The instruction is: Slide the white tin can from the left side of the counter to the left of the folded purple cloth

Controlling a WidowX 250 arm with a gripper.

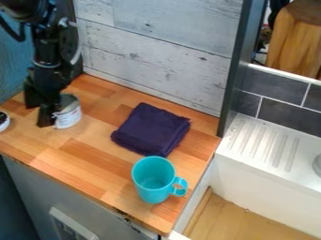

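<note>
The can (69,117) stands upright on the counter (69,152), immediately to the view's right of the gripper (42,112). It has a pale label with reddish markings, and its upper part is dark. The gripper is low over the counter, pointing down, and overlaps the can's near-left side in the view. Whether the gripper is wide or narrow, or has hold of the can, cannot be told from this angle. The black arm (49,44) enters at the upper left and descends to the gripper.

A bowl (3,123) with a white rim and dark contents is to the view's left of the gripper, cut off by the view's edge. The cloth (150,129), dark purple and folded into a thick square, lies flat to the right of the gripper, beyond the can. The mug (150,185), turquoise and upright, stands farther right and nearer the camera, just beside the cloth. Its mouth faces up; its handle points right.

The counter is of wood strips, with a grey cabinet (37,187) below its near edge. A wall (156,51) of whitewashed boards rises behind the cloth. Well to the gripper's right are a dark post (235,77), a white ridged drainboard (266,145), grey tiles (282,112) and a wooden block (293,40).
</note>
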